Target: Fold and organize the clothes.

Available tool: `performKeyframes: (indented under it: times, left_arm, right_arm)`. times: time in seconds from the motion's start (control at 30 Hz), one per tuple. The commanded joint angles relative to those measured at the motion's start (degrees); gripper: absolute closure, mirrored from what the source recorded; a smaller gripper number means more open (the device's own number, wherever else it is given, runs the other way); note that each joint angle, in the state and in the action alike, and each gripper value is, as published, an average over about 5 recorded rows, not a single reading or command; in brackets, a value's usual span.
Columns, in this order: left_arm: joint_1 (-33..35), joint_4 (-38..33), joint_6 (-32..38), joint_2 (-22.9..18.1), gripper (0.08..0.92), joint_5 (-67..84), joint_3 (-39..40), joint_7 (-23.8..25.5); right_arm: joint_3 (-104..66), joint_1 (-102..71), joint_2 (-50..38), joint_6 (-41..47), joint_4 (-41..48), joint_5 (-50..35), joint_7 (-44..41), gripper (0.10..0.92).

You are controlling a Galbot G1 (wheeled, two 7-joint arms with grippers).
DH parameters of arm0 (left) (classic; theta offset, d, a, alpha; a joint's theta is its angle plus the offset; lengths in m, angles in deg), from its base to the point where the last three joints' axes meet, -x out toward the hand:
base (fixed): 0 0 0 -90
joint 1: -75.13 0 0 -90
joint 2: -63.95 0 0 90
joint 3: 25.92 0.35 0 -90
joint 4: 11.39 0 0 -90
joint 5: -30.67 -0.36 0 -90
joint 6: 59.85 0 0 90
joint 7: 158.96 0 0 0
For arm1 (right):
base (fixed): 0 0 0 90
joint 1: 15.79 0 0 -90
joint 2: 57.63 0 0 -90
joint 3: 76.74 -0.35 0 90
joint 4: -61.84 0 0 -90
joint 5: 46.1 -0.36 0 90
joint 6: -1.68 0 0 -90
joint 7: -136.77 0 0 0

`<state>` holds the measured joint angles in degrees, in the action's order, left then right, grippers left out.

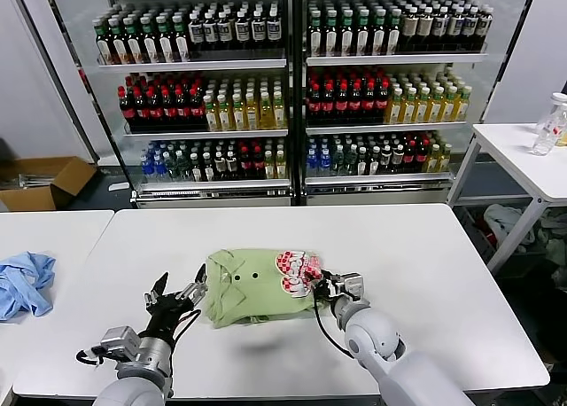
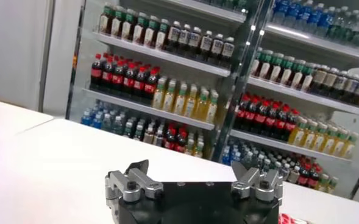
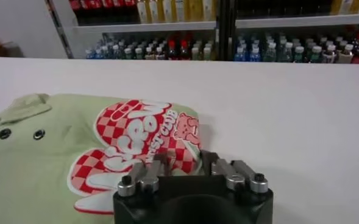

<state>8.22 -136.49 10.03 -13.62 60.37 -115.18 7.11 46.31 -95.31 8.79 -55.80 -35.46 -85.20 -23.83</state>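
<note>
Folded green shirt (image 1: 257, 286) lies mid-counter (image 1: 425, 273), graphic up. Left tool (image 1: 177, 301) spread wide, empty, just off collar edge. Right tool (image 1: 326, 286) half-closed at graphic-side hem; grip unclear. Folding looks nearly done; next move likely squaring or shifting bundle.

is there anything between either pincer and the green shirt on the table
Nothing visible. The left pincer hangs open just beside the collar end of the shirt, with only bare table between them. The right pincer is already at the shirt's printed end, its fingers over the red graphic.
</note>
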Motion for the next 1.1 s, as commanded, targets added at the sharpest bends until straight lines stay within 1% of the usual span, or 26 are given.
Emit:
performKeyframes:
  times: [0.03,0.23,0.3,0.37,0.43,0.47,0.57,0.73,0.9,1.1]
  left_arm:
    - [1.88,-1.24,0.29,0.96,0.177,0.18,-1.90,-0.32]
    - [2.43,-1.97,0.16,1.06,0.177,0.39,-1.30,-0.23]
    - [2.83,-2.49,0.15,1.03,0.177,0.23,-1.12,-0.13]
    - [3.58,-3.30,0.34,0.92,0.177,-0.66,-0.83,0.39]
    - [4.75,-4.62,0.65,0.69,0.177,-1.86,-0.42,1.26]
    - [5.36,-5.33,0.79,0.52,0.177,-2.30,-0.24,1.65]
    - [6.77,-6.96,0.86,0.04,0.177,-2.62,-0.07,2.00]
    - [8.76,-8.41,0.93,-0.02,0.177,-3.21,-0.41,2.01]
    - [9.87,-9.81,0.94,-0.25,0.177,-3.70,-0.76,2.00]
    - [11.04,-11.05,1.13,-0.35,0.177,-4.83,-1.12,2.08]
  right_arm:
    - [-0.68,2.90,-2.65,0.19,2.88,0.57,-1.11,0.631]
    - [-7.12,0.76,-10.37,-2.83,0.15,4.48,-5.75,0.804]
    - [-8.89,-0.64,-12.29,-5.35,-2.77,6.35,-7.41,0.862]
    - [-10.47,-2.68,-13.45,-9.17,-6.12,8.26,-8.11,0.899]
    - [-12.28,-6.20,-14.02,-13.47,-9.99,11.43,-7.63,0.918]
    - [-13.13,-8.10,-14.01,-15.02,-11.61,13.08,-7.33,0.910]
    - [-16.13,-14.47,-13.43,-18.22,-16.43,16.87,-7.20,0.852]
    - [-24.10,-25.76,-11.56,-23.47,-23.82,21.30,-7.17,0.706]
    - [-28.70,-34.84,-9.65,-29.10,-29.07,25.08,-4.78,0.576]
    - [-30.20,-39.62,-8.29,-30.23,-33.44,26.36,-3.96,0.403]
